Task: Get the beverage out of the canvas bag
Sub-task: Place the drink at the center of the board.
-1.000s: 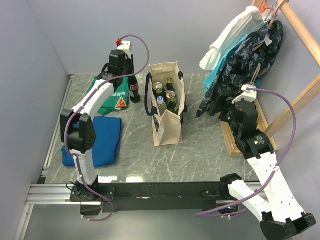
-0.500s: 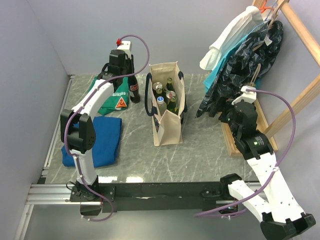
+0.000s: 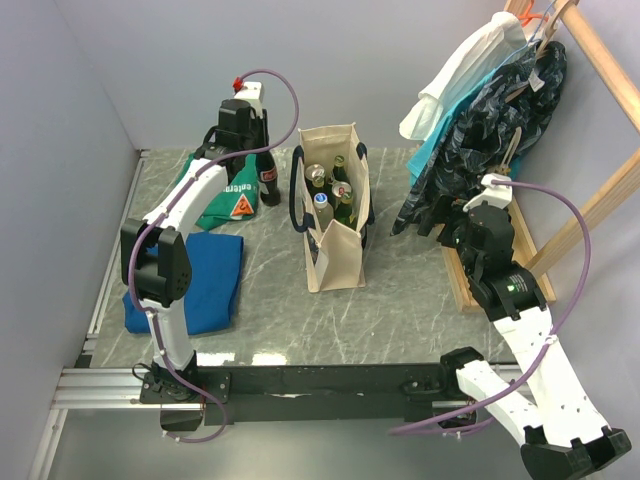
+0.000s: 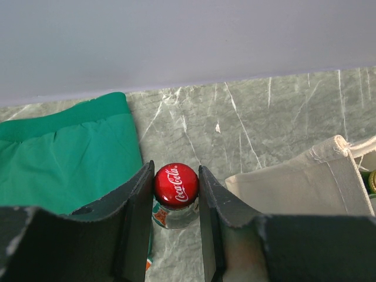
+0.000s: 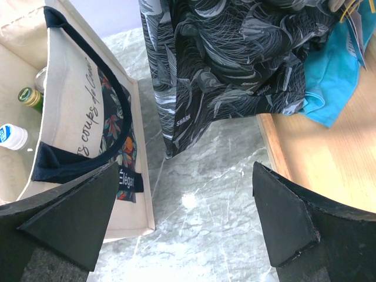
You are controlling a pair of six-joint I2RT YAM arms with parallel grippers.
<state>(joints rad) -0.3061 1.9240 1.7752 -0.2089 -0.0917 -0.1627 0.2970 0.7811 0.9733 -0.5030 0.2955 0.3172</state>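
**One cola bottle (image 4: 176, 184) outside the canvas bag (image 3: 336, 262)**

The cream bag stands upright at centre frame, its navy handles drooping and its mouth open on several bottles (image 3: 330, 190) packed inside. To its upper left, apart from it, the red-capped cola bottle stands upright, pinched between the left fingers (image 4: 134, 223).

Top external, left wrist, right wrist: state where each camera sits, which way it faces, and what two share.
Top external: above and behind the bases, looking down at the table; both arms show.
Left wrist: on the left arm, looking down; its jaws clamp a cola bottle beside a green cloth.
Right wrist: on the right arm, looking down past open jaws at a dark shirt.
Shared: all three see the canvas bag.
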